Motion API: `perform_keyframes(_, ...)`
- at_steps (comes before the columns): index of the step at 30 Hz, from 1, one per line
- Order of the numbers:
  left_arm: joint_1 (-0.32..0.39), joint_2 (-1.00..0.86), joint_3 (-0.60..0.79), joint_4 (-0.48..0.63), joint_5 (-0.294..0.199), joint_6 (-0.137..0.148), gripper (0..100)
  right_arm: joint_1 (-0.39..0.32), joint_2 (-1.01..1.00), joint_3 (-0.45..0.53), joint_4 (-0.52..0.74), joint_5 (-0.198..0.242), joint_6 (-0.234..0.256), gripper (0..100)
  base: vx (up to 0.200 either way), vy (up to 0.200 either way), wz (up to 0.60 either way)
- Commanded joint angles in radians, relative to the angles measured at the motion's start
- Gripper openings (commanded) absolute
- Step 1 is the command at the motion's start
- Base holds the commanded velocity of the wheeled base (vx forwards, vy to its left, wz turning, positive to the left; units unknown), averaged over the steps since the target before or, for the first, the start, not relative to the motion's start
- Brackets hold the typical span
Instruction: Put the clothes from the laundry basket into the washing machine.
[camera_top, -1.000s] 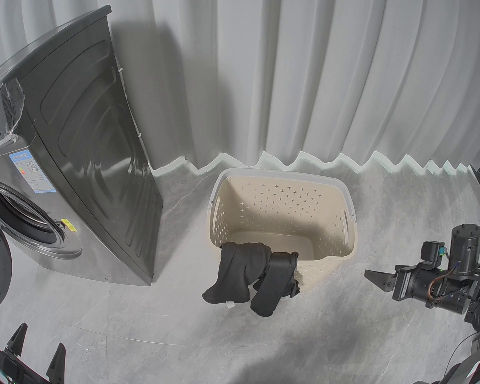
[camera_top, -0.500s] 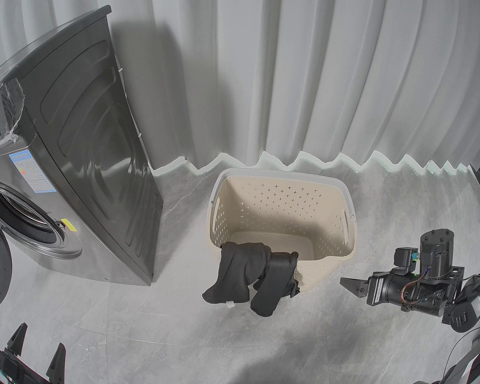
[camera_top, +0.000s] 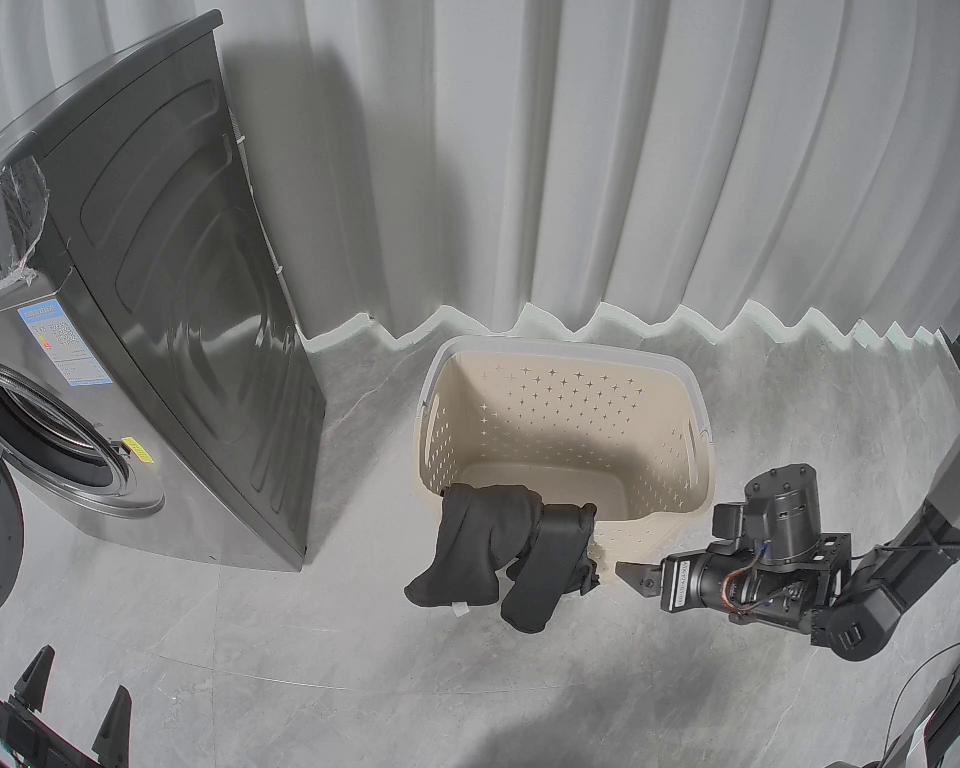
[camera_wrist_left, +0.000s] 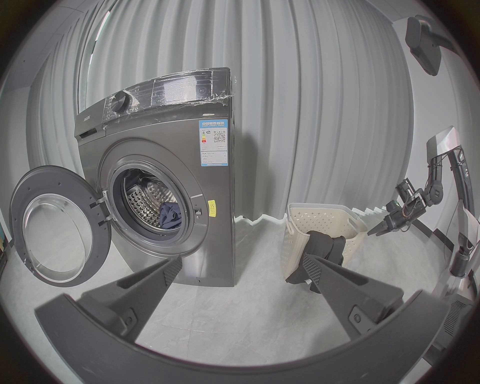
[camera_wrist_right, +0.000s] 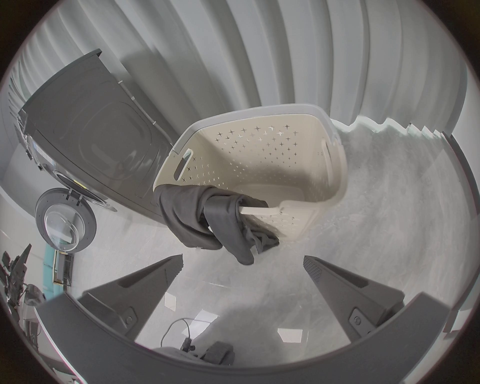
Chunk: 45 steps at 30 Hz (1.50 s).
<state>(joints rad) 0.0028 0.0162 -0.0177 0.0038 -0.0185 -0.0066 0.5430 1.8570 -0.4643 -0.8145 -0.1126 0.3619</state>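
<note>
A cream laundry basket (camera_top: 690, 390) stands on the floor by the curtain. A dark grey garment (camera_top: 500, 550) hangs over its near rim and down the outside; it also shows as the garment (camera_wrist_right: 210, 220) and the garment (camera_wrist_left: 320, 250). My right gripper (camera_top: 640, 578) is open, low and just right of the garment, pointing at it without touching; its fingers (camera_wrist_right: 150, 280) stand wide apart. The grey washing machine (camera_top: 170, 300) is at the left, its round door (camera_wrist_left: 57, 225) swung open, with a blue cloth (camera_wrist_left: 170, 215) in the drum. My left gripper (camera_top: 75, 700) is open, near the bottom left.
A pleated white curtain (camera_top: 600, 150) closes off the back. Grey marble floor (camera_top: 350, 650) lies open between the washing machine and the basket. The floor below my right arm is bare.
My right arm has swung left and lower, bringing its open gripper close to the hanging garment. The left gripper, basket and garment have not moved.
</note>
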Motion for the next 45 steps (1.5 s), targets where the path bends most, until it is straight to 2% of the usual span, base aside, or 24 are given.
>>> perform_keyframes(1, 0.000, -0.016, 0.015, 0.001, 0.000, -0.003, 100, 0.025, 0.116, -0.053, -0.051, -0.022, 0.000, 100, 0.000, 0.000, 0.00)
perform_keyframes(6, 0.000, -0.016, 0.015, 0.001, 0.000, -0.006, 100, 0.023, 0.218, -0.100, -0.132, -0.029, -0.014, 100, 0.000, 0.000, 0.00)
perform_keyframes(24, 0.000, -0.016, 0.015, 0.001, 0.000, -0.009, 100, 0.041, 0.456, -0.332, -0.135, -0.021, -0.017, 100, 0.000, 0.000, 0.00)
perform_keyframes(45, 0.000, -0.016, 0.015, 0.001, 0.002, -0.013, 100, 0.032, 0.596, -0.551, -0.140, -0.030, -0.017, 100, 0.000, 0.000, 0.00)
